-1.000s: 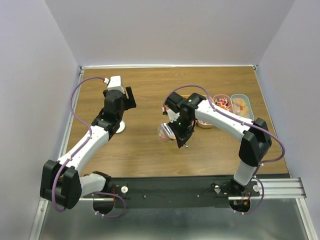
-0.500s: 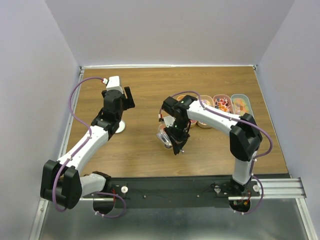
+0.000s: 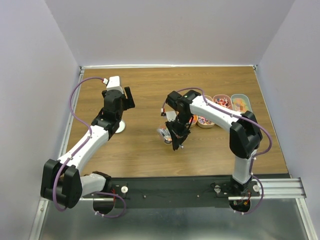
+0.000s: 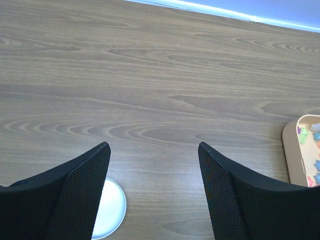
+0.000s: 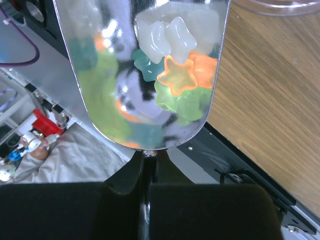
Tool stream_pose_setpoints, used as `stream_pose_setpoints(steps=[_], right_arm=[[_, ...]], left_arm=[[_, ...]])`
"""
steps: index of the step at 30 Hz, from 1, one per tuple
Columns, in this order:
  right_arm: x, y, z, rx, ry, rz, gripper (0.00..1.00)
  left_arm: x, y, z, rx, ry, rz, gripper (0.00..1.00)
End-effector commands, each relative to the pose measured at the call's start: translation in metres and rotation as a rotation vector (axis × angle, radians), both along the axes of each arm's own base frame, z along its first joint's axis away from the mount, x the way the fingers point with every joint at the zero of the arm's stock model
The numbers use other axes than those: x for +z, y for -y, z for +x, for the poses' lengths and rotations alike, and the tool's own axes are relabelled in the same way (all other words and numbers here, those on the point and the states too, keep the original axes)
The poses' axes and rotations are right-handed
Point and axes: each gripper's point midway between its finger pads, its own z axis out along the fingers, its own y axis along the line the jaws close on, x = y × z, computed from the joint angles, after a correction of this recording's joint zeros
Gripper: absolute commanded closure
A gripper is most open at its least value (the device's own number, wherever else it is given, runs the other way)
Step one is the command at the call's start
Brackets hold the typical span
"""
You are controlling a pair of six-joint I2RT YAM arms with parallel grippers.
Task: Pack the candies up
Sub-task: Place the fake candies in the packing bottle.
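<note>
Closed tight on a thin handle, the right claw (image 5: 146,187) is being held above the table (image 3: 145,157), near its middle in the top view. A metal scoop (image 5: 100,75) is being gripped by that handle, with its bowl being pointed away from the fingers. Within the bowl candies (image 5: 177,75) are being carried: star-shaped pieces, white, orange, green and teal, being heaped toward the far end and the right side. Their colours are being mirrored in the polished metal beside them. A clear rim (image 5: 270,6) is being shown at the upper edge of the right wrist view, just past the scoop; what it belongs to cannot be told. More candies are being held in oblong trays (image 3: 241,95) at the table's right side, behind the right arm. The left claw (image 4: 152,150) is being held wide open over bare wood at the left, with nothing between its fingers. A white disc (image 4: 110,212) is being seen on the table just under the left finger, and a tray corner (image 4: 291,150) at the right edge of that view.
</note>
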Motion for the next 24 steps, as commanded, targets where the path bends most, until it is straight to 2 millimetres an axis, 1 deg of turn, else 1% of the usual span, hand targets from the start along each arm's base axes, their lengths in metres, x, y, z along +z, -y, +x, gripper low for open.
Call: stream_pose_setpoints(steps=[1,6,8,13,21,24], right_arm=[[0.005,-0.007,-0.005,-0.019,-0.092,0.042,0.99],[0.008,-0.001,-0.007,-0.047,-0.125,0.058,0.99],[0.007,0.003,-0.003,-0.071,-0.135,0.055,0.99],[0.01,0.005,0.0,-0.105,-0.179,0.093,0.99],[0.012,0.002,-0.008,-0.124,-0.255,0.118,0.99],[0.01,0.003,-0.012,-0.133,-0.278,0.113,0.99]], left_arm=[[0.002,-0.006,0.004,0.023,0.005,0.01,0.21],[0.001,-0.006,0.003,0.026,0.004,0.01,0.21],[0.0,-0.006,0.003,0.026,0.003,0.011,0.21],[0.0,-0.006,0.004,0.026,0.0,0.012,0.21],[-0.002,-0.005,0.005,0.024,-0.005,0.011,0.21],[-0.001,-0.006,0.004,0.025,-0.003,0.012,0.21]])
